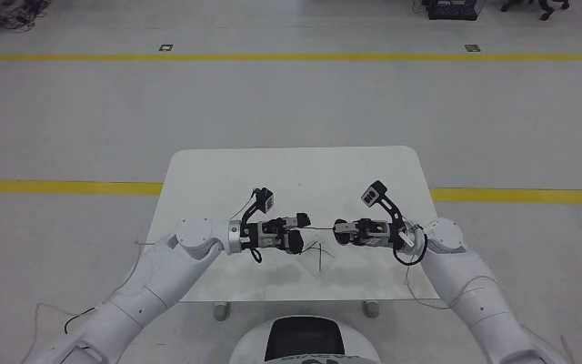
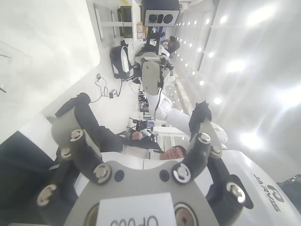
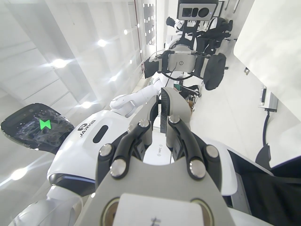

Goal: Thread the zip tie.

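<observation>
You can't see the zip tie's (image 3: 171,74) end at the right gripper (image 3: 168,92); the fingers cover it. Its tip, away from that gripper, is too thin to tell contact with the left gripper (image 3: 183,66). Dark strands (image 1: 318,246) near the right gripper are too small to identify.

1. Table (image 1: 209,182): white, round-cornered, under the left claw (image 1: 301,231) and right claw (image 1: 337,227).
2. Near yellow line (image 1: 82,187): on the floor, running out from behind the table on each claw's outer side.
3. Far yellow line (image 1: 291,57): well beyond both claws.
4. Two floor plates (image 1: 165,46) (image 1: 472,47): just past the far line.
5. Adapter (image 2: 112,93): on the floor with its cable, beyond the left claw, off the table's edge.
</observation>
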